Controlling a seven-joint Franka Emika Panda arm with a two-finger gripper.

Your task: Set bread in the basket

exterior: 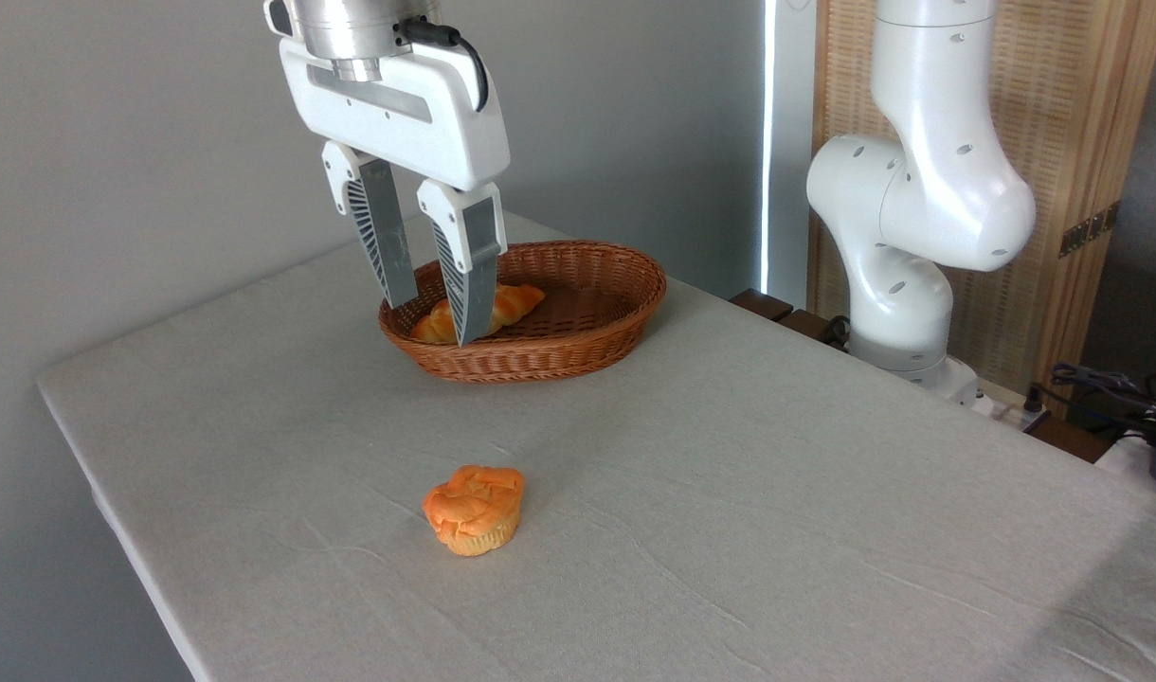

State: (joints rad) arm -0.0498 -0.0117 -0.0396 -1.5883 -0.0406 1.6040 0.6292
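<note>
Grey tablecloth: bread lies in the far basket, so I'd call it placed; my gripper hangs parted, empty.

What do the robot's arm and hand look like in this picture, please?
The arm is glossy white with rounded joints and small dark holes. The hand has a white boxy body under a silver metal flange, a black cable looping beside it, and two grey ribbed fingers in white mounts.

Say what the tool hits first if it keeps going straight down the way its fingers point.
Probably the orange muffin on the table; the open tool hangs high above it, though depth from this single view is uncertain.
</note>
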